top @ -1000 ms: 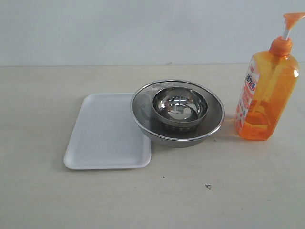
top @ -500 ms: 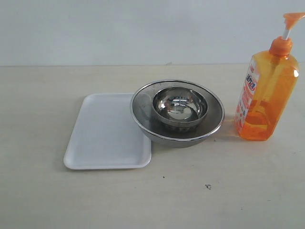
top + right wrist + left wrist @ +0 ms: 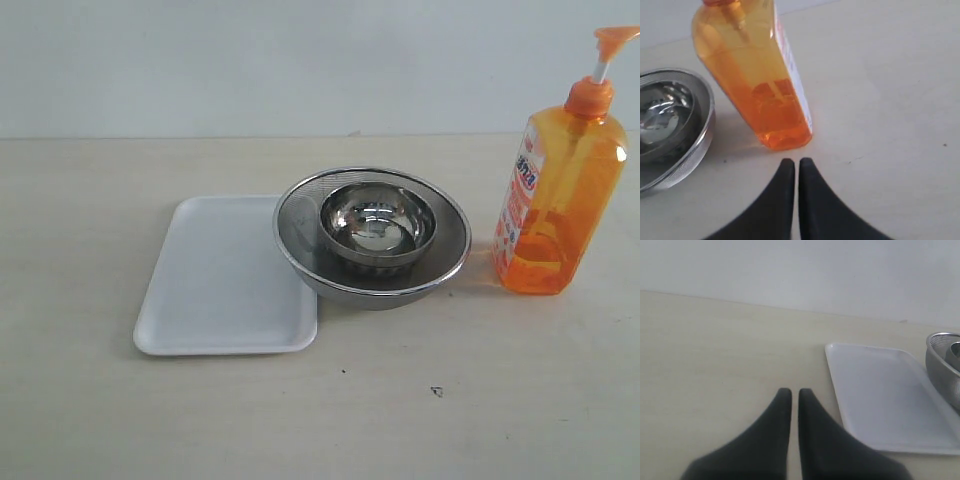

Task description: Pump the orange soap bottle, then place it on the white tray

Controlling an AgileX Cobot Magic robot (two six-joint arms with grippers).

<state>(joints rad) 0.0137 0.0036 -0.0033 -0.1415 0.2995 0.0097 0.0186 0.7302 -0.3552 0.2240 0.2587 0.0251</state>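
The orange soap bottle (image 3: 555, 190) stands upright at the table's right side, pump head raised on its white stem; the right wrist view also shows the bottle (image 3: 757, 80). The white tray (image 3: 225, 275) lies flat left of centre with nothing on it, and the tray (image 3: 887, 395) shows in the left wrist view too. My right gripper (image 3: 795, 162) is shut on nothing, tips a short way from the bottle's base. My left gripper (image 3: 794, 391) is shut on nothing, over bare table beside the tray. Neither gripper appears in the exterior view.
A large steel mesh bowl (image 3: 372, 238) with a smaller steel bowl (image 3: 378, 225) inside sits between tray and bottle, its rim overlapping the tray's right edge. The bowl's rim (image 3: 670, 130) lies close beside the bottle. A pale wall backs the table.
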